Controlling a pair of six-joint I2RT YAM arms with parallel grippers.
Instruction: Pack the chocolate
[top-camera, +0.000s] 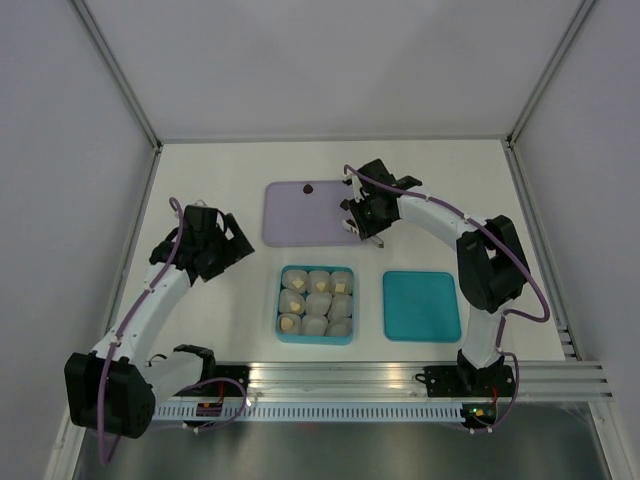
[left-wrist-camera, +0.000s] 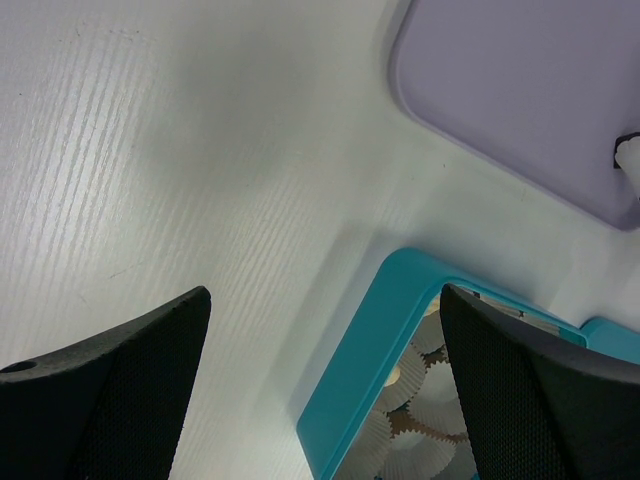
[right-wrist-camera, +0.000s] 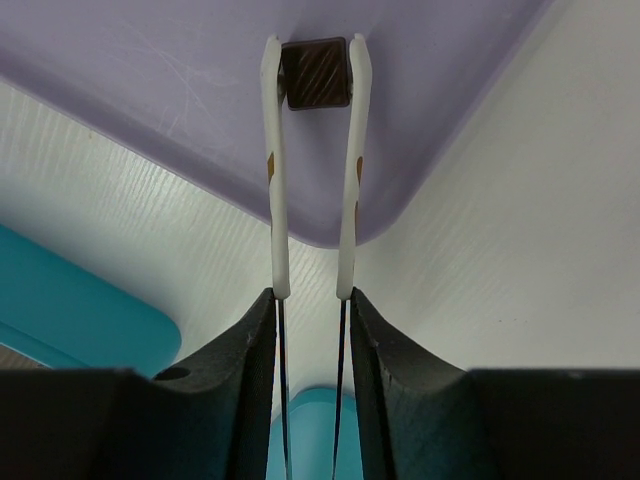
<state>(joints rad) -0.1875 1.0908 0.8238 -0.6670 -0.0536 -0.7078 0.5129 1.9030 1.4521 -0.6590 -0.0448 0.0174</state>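
white table (top-camera: 220, 200), nine cups (top-camera: 318, 304); right pincer (right-wrist-camera: 312, 300) clamps tweezers (right-wrist-camera: 273, 150) around one dark chocolate (right-wrist-camera: 316, 75); left pincer (left-wrist-camera: 325, 295) released.

A white bench (top-camera: 220, 330) with a fine ribbed grain carries three things. A flat lavender tray (top-camera: 300, 220) with rounded corners lies far of the middle. Near of it, and apart from it, sits a teal box (top-camera: 280, 300) filled with nine round white paper cups (top-camera: 317, 326) in three rows of three, their pleated rims touching. Right of the box, with a gap between, lies a flat teal lid (top-camera: 421, 306). A pair of white tweezers (right-wrist-camera: 272, 170) reaches over the tray's near right corner. Pale walls (top-camera: 320, 60) close the bench on the left, far and right sides. A metal rail (top-camera: 400, 375) runs along the near edge.
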